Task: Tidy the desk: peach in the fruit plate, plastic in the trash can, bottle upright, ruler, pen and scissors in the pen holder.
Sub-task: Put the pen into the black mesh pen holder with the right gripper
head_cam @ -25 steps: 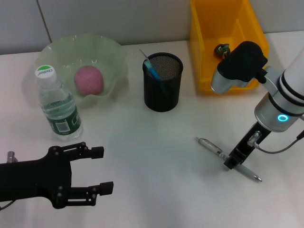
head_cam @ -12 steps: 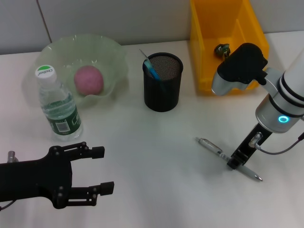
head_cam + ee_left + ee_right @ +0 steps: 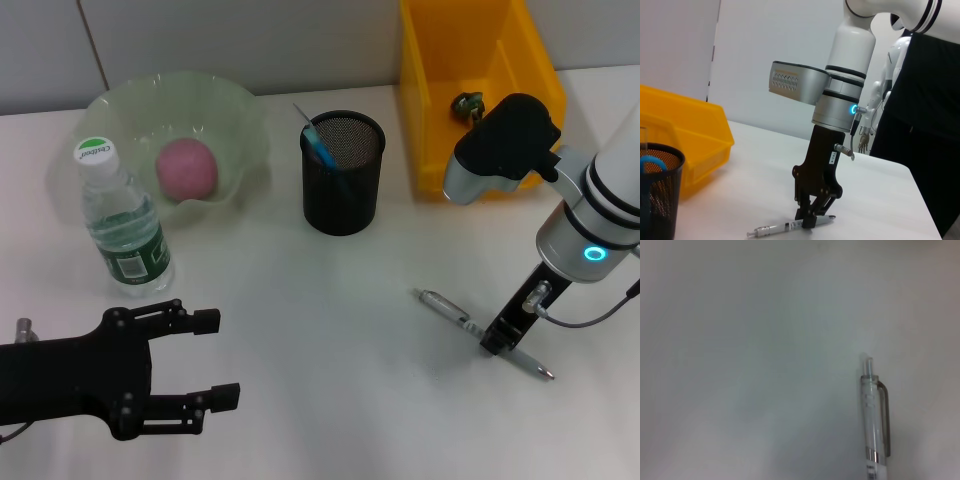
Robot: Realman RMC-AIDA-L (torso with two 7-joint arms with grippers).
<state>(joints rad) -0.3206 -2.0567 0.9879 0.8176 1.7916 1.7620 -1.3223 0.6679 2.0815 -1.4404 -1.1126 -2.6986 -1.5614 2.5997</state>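
Observation:
A clear pen (image 3: 445, 307) lies on the white table at the front right. My right gripper (image 3: 497, 340) points straight down on its middle. In the left wrist view its fingers (image 3: 808, 221) are closed around the pen (image 3: 770, 229), which still rests on the table. The right wrist view shows the pen's clip end (image 3: 874, 405). My left gripper (image 3: 218, 358) hovers open and empty at the front left. The pink peach (image 3: 186, 168) sits in the green fruit plate (image 3: 235, 110). Beside it the bottle (image 3: 122, 222) stands upright. Blue-handled scissors (image 3: 318, 142) stand in the black mesh pen holder (image 3: 343, 190). Crumpled plastic (image 3: 466, 104) lies in the yellow trash can (image 3: 430, 120). I cannot make out the ruler.
The pen holder stands mid-table, between the plate and the yellow bin. The bin is close behind my right arm's elbow housing (image 3: 505, 140). Open table surface lies between the two grippers.
My right gripper has shifted slightly to the right along the pen, and the pen has nudged a little with it. The left arm has not moved.

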